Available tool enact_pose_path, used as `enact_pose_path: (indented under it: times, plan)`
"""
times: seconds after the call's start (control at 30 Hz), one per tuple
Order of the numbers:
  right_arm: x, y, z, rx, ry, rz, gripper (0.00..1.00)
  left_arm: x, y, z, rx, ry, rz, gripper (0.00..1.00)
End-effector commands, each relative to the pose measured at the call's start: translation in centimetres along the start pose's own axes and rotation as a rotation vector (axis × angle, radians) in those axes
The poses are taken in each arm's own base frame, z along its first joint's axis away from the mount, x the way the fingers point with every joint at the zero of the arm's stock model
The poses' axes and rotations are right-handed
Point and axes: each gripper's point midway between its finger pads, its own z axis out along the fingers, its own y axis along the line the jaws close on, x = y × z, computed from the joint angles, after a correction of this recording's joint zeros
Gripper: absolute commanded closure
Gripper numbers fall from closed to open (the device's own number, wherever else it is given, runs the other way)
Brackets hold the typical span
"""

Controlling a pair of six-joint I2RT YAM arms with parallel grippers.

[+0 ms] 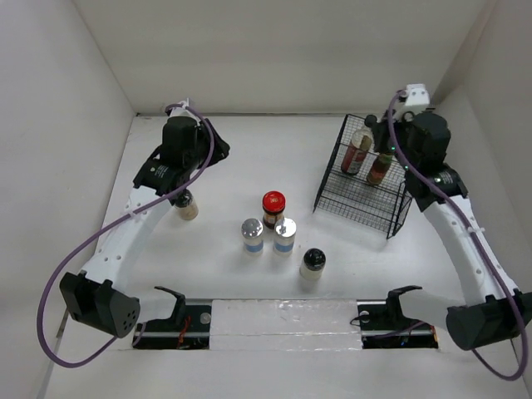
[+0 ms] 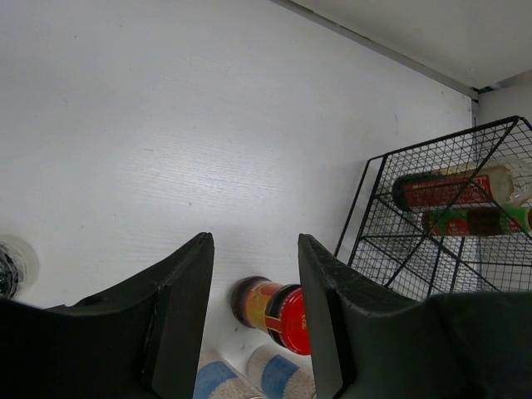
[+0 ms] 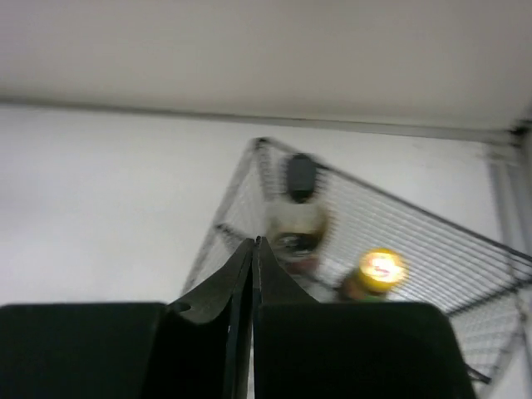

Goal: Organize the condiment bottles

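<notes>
Rack [image 1: 356, 204] — near right wall [image 1: 501, 125] | red-lidded jar [image 1: 273, 204] mid-table, shakers [image 1: 253, 236] beside

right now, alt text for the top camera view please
Two sauce bottles sit in a black wire rack at back right of a white table. Four small jars cluster mid-table; a fifth jar sits beside the left arm.

White table [image 1: 249, 158], wire rack [image 1: 364, 204], seven condiment bottles [image 1: 285, 236]

A black wire rack [image 1: 359, 198] stands in the upper right of the frame on the white table [image 1: 266, 154], near the back wall [image 1: 283, 50].
</notes>
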Motion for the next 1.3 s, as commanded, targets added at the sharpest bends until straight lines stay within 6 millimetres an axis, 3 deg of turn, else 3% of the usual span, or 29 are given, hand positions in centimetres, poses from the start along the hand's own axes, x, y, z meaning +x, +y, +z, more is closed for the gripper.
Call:
enact_pose_path:
  times: [0.0, 0.07, 0.1, 0.13, 0.17, 0.27, 0.3, 0.4, 0.57, 0.7, 0.83, 1.0, 1.07, 1.13, 1.17, 1.2, 1.27]
  plan:
    - [3.3, 9.1, -1.3, -0.296, 0.119, -0.061, 0.97, -1.8, -0.7, -1.2, 0.025, -0.071, -0.01, 0.6]
    - [6.4, 13.1, -1.9, -0.408, 0.19, -0.089, 0.84, -1.8, -0.7, -1.2, 0.025, -0.071, -0.001, 0.6]
    - [7.3, 16.6, -3.3, -0.523, 0.204, -0.127, 0.73, -1.9, -0.5, -1.2, 0.016, -0.077, -0.001, 0.6]
    - [8.4, 18.0, -3.9, -0.562, 0.233, -0.151, 0.58, -1.9, -0.5, -1.2, 0.016, -0.077, -0.001, 0.6]
    - [9.8, 19.1, -3.9, -0.579, 0.274, -0.168, 0.3, -1.9, -0.5, -1.2, 0.016, -0.077, -0.001, 0.6]
    - [12.9, 22.5, -4.8, -0.678, 0.369, -0.232, 0.08, -3.2, -0.4, -1.7, -0.005, -0.117, 0.048, 0.48]
    - [13.5, 23.1, -4.8, -0.69, 0.387, -0.25, 0.05, -3.7, -0.3, -1.9, -0.022, -0.123, 0.062, 0.45]
    - [15.7, 25.1, -4.8, -0.742, 0.47, -0.3, 0.01, -5.1, 0.0, -2.4, -0.062, -0.161, 0.093, 0.35]
    - [19.4, 26.3, -4.1, -0.758, 0.584, -0.357, 0.01, -7.1, -1.1, -3.5, -0.041, -0.212, 0.093, 0.28]
    - [20.1, 26.8, -3.0, -0.747, 0.585, -0.361, 0.01, -7.3, -0.8, -3.4, -0.049, -0.215, 0.09, 0.28]
    - [22.5, 26.9, -1.8, -0.725, 0.628, -0.376, 0.01, -6.8, -0.3, -3.2, -0.053, -0.207, 0.079, 0.28]
    - [23.6, 27.8, -0.4, -0.732, 0.569, -0.351, 0.07, -10.2, -1.2, -4.8, -0.055, -0.3, 0.087, 0.29]
    - [22.8, 28.6, 0.0, -0.746, 0.531, -0.327, 0.07, -10.7, -1.5, -4.8, -0.049, -0.309, 0.085, 0.29]
    - [24.0, 28.8, 0.3, -0.754, 0.555, -0.341, 0.07, -10.1, -1.6, -4.4, -0.033, -0.289, 0.09, 0.29]
    - [24.0, 29.3, 0.2, -0.764, 0.552, -0.345, 0.09, -9.7, -1.4, -4.1, -0.039, -0.277, 0.08, 0.29]
    - [24.0, 29.5, 0.5, -0.764, 0.55, -0.345, 0.25, -9.4, -1.2, -3.8, -0.042, -0.274, 0.08, 0.29]
    - [23.7, 29.3, 0.7, -0.742, 0.548, -0.351, 0.35, -8.9, -0.9, -3.8, -0.045, -0.266, 0.073, 0.3]
